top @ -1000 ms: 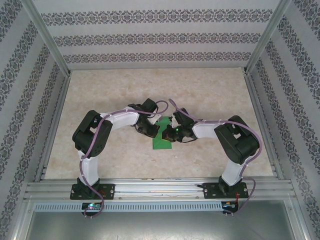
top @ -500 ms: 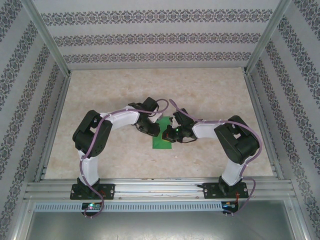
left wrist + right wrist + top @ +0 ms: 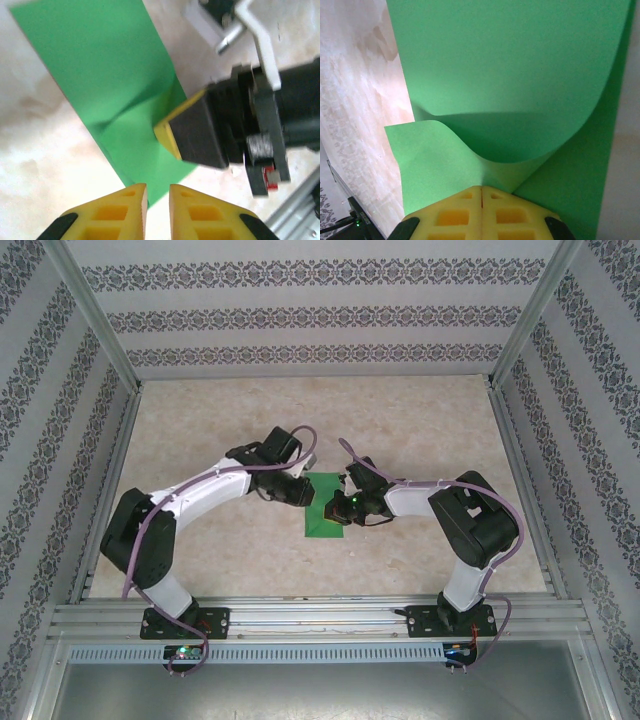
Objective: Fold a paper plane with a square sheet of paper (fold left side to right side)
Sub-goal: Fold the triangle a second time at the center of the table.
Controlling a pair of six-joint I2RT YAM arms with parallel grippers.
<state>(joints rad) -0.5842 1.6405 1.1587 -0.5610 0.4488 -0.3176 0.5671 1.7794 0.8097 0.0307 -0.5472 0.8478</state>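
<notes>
Here the left gripper [image 3: 157,200] hovers just above the left edge of the square sheet of paper [image 3: 100,65]. Its yellow fingertips stand a narrow slit apart and there is nothing between them. The sheet lies near the middle of the bench [image 3: 420,430], a little toward the near edge, between the two grippers. It looks doubled over, and its upper layer bulges in a soft curl rather than lying flat. On the right, the right gripper [image 3: 481,197] has its fingers closed tight together at the sheet's edge. It appears to pinch the paper there, though the wrist view is too close to rule out that it is only pressing the layers down.

I judge the left-to-right fold to be in hand, with the side carried over but the crease not yet set. The next move likely calls for the left gripper to come down on the bulge and sweep along the folded side. Meanwhile the right one would keep the free edges matched, since thin paper slips and skews easily.
</notes>
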